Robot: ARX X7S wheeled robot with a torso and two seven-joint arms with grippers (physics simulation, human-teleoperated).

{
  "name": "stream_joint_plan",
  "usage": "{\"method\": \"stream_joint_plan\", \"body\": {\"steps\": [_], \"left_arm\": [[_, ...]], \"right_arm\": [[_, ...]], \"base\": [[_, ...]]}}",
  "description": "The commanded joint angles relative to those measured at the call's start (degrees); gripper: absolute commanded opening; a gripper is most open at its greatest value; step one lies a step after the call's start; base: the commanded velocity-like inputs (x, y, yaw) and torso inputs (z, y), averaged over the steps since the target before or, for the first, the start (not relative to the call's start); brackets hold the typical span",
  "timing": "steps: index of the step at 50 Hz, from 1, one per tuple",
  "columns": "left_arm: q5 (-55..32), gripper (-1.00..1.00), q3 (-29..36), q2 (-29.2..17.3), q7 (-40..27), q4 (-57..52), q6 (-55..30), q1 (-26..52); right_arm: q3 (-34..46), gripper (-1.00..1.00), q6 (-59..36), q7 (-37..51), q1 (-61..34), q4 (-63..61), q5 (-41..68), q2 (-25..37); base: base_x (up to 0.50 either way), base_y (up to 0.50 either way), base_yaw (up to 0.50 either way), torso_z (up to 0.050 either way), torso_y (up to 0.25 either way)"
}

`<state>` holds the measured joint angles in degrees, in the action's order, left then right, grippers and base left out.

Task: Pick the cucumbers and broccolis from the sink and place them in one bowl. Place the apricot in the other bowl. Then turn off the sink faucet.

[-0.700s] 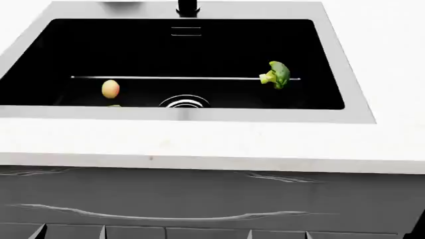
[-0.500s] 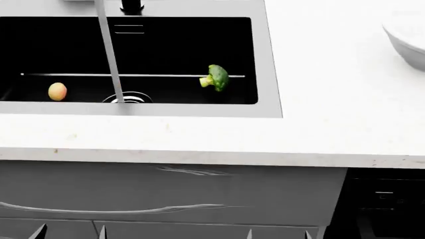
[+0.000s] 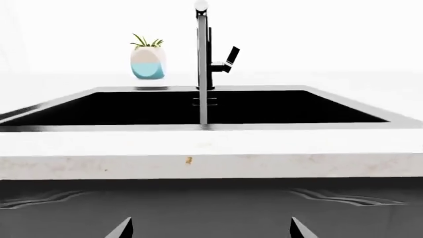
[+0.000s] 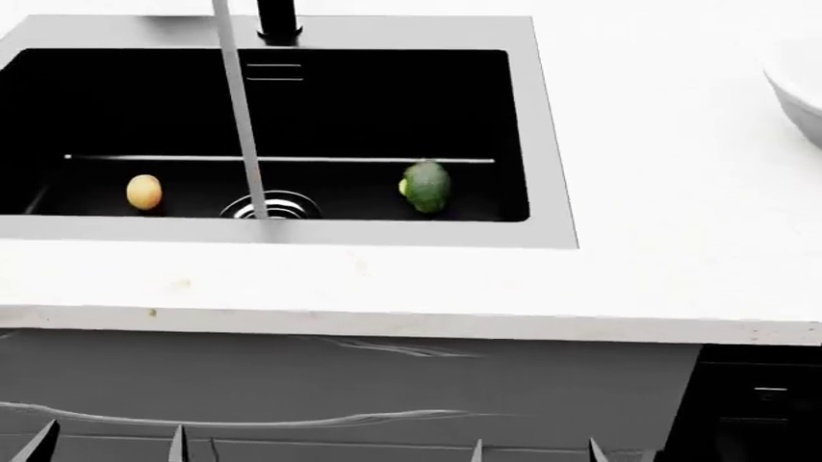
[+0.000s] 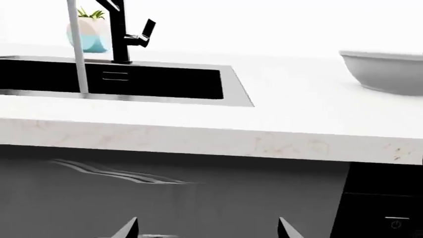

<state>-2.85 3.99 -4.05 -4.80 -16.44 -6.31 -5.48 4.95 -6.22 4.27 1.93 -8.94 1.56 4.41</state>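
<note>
The black sink (image 4: 546, 144) holds a yellow-orange apricot (image 4: 144, 192) at its left and a green broccoli (image 4: 425, 186) at its right, either side of the chrome drain (image 4: 275, 205). No cucumbers show. The black sink faucet (image 4: 277, 19) stands behind the basin, and a water stream (image 4: 241, 106) falls onto the drain. A white bowl (image 4: 799, 91) sits at the counter's right edge. My left gripper (image 4: 111, 445) and right gripper (image 4: 534, 450) hang open and empty below the counter front. The wrist views show the left gripper (image 3: 210, 230), the right gripper (image 5: 207, 229), the faucet (image 3: 210, 49) and the bowl (image 5: 383, 72).
A white and blue plant pot (image 3: 147, 62) stands behind the sink on the left. The white counter (image 4: 385, 284) runs in front of the basin, above grey drawer fronts (image 4: 360, 385). A dark appliance (image 4: 757, 395) sits under the counter at the right.
The head view swung right, then slightly back left. The bowl and the water stream came into view. The broccoli has turned and sits a little lower in the basin.
</note>
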Motion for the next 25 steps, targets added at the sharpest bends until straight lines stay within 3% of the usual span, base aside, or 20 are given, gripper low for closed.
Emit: {"method": "stream_joint_plan", "body": {"steps": [1,25], "left_arm": [[-1.1,1.0,-0.1,-0.6,0.8,-12.1,-3.7,-5.6],[-2.8,1.0,0.6,-3.0,-1.5,-13.2,-7.2,-5.6]], "right_arm": [[0.4,1.0,-6.3,0.1,3.1,-10.1,-1.8,0.6],[2.3,1.0,-8.4,1.6,2.9,-13.2,-0.3,1.8]], "base": [[0.0,0.5,0.0,0.05,0.068],[0.0,0.5,0.0,0.05,0.069]]}}
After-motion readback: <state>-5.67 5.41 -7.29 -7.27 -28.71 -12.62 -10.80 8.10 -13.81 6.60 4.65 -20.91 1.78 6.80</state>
